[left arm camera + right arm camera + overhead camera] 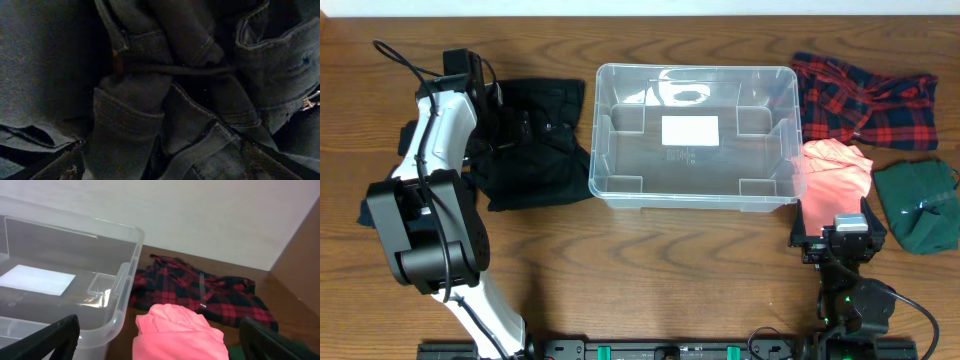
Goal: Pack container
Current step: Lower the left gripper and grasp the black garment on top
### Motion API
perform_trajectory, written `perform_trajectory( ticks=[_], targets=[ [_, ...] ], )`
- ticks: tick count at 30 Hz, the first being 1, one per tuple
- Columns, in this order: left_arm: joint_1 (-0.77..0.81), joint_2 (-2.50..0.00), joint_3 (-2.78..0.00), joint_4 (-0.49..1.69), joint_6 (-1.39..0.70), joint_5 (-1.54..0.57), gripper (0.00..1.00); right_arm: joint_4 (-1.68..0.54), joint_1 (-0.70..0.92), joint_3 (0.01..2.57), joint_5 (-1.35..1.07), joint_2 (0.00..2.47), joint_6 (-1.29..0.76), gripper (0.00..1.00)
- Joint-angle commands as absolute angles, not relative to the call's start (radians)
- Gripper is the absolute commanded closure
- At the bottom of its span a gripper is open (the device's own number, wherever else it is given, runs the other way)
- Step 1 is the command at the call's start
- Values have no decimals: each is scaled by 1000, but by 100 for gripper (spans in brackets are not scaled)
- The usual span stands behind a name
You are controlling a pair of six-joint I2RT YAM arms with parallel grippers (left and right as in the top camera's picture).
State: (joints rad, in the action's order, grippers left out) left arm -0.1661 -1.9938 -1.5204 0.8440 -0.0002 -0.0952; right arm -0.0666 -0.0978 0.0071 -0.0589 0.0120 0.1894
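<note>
Dark denim (150,100) close; clear container (640,165), white label (690,130).

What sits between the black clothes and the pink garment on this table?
The clear container, with nothing packed inside yet, sits between the black clothes and the pink garment. The overhead view shows this.

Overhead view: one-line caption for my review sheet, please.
Empty clear container centred, dark clothes to its left; plaid shirt, pink garment and green garment to its right; nothing packed yet.
</note>
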Motion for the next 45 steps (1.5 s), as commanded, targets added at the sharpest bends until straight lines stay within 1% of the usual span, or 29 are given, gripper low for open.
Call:
perform_trajectory(
  ticks=[1, 9, 11, 12, 14, 15, 16, 17, 19, 20, 22, 26, 27, 31, 43, 45],
  targets=[
    [-158, -2008, -1501, 842, -2, -67, 2, -71, -86, 6, -56, 7, 199, 1],
    [-157, -2019, -1424, 776, -2, -68, 2, -71, -86, 6, -56, 7, 199, 1],
    [-157, -2019, -1398, 756, -2, -68, 6, -71, -86, 6, -56, 7, 199, 1],
    [-157, -2019, -1388, 752, -1, -68, 12, -71, -86, 6, -56, 7, 199, 1],
    [-157, -2019, -1366, 742, -2, -68, 37, -71, -86, 6, -56, 7, 199, 1],
    [-157, -2019, -1362, 741, -2, -68, 44, -71, -86, 6, -56, 7, 199, 1],
    [-157, -2019, -1356, 738, -1, -68, 48, -71, -86, 6, -56, 7, 200, 1],
    [-157, -2019, -1351, 735, -1, -68, 50, -71, -85, 6, -56, 7, 199, 1],
    [-157, -2019, -1347, 733, -2, -68, 52, -71, -86, 6, -56, 7, 199, 1],
    [-157, -2019, -1347, 733, -2, -69, 55, -71, -86, 6, -56, 7, 200, 1],
    [-157, -2019, -1347, 732, -2, -72, 65, -71, -86, 6, -57, 7, 199, 1],
    [-157, -2015, -1349, 742, -2, -84, 93, -71, -86, 6, -56, 7, 199, 1],
    [-157, -2011, -1351, 747, -2, -107, 94, -71, -86, 6, -56, 7, 199, 1],
    [-157, -1983, -1372, 759, -2, -178, 94, -71, -86, 6, -56, 7, 199, 1],
    [-157, -1751, -1392, 751, -3, -180, 94, -71, -86, 6, -56, 7, 199, 1],
    [-157, -1724, -1392, 751, -31, -180, 94, -71, -86, 6, -56, 7, 199, 1]
  ],
)
